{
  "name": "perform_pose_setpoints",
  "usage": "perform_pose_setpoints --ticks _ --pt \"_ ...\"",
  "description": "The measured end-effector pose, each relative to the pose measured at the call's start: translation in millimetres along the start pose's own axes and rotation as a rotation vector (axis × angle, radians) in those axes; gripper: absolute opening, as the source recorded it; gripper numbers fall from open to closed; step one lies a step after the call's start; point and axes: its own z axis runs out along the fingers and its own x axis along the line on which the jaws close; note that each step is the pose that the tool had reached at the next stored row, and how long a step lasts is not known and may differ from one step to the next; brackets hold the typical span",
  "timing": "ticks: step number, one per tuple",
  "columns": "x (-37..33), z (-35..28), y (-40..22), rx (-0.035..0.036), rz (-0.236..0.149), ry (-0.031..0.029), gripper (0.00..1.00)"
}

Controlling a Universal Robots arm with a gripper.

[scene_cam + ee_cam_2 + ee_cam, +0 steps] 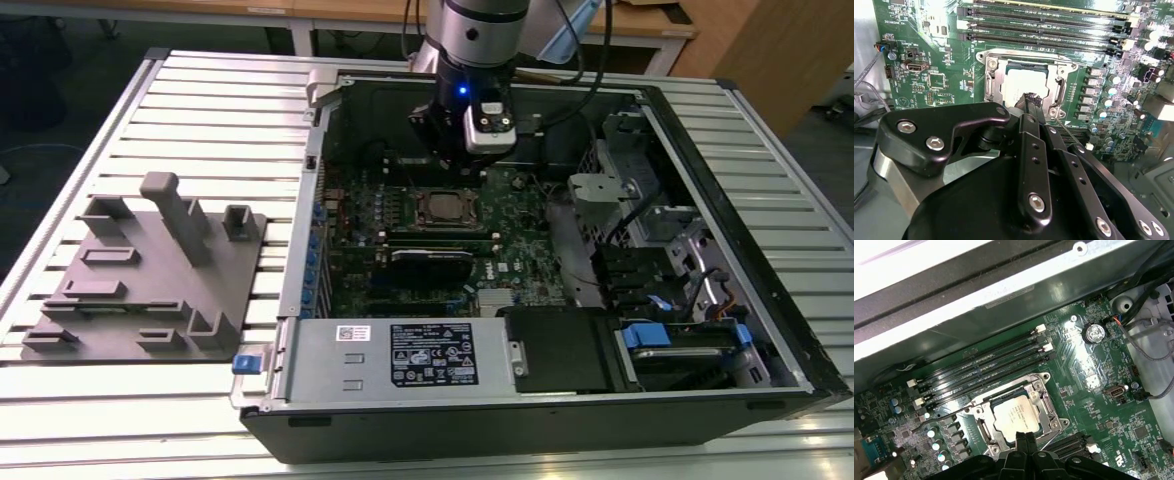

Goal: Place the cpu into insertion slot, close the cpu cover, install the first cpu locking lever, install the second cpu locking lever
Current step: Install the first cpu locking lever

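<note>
Grey slatted tabletop (pixel 134 120) carries an open computer case (pixel 747 200) lying on its side, with a grey moulded fixture (pixel 120 300) on the exterior view's left. Inside the case, just above the middle of the exterior view, sits the insertion slot (pixel 424 210) on the green motherboard (pixel 1094 405).

We see the cpu (pixel 1015 416) seated flat in that slot, its dull silver top showing through the window of the cpu cover (pixel 1041 405), which lies down around it (the long black memory slots (pixel 979 372) run just beside). A thin lever rod (pixel 1071 132) slants out from one corner of the socket.

In both wrist views the gripper (pixel 1024 439) hangs over the chip's edge; its fingers are drawn together with nothing visible between them. Whether the tips touch the metal we cannot tell.

From the top centre of the exterior view the arm (pixel 481 30) comes down nearly upright into the case, wrist pointing at the board, a small blue light on its housing.
</note>
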Motion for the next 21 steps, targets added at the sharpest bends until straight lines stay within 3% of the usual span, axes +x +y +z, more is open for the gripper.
perform_pose_setpoints --ticks 3,4,21 --pt "0.0 0.0 0.0 0.0000 -0.020 -0.0004 0.11" --pt "0.0 0.0 0.0 -0.0001 -0.057 -0.0011 0.11" --pt "-0.5 0.0 -1.8 -0.0007 -0.159 -0.0033 0.11"
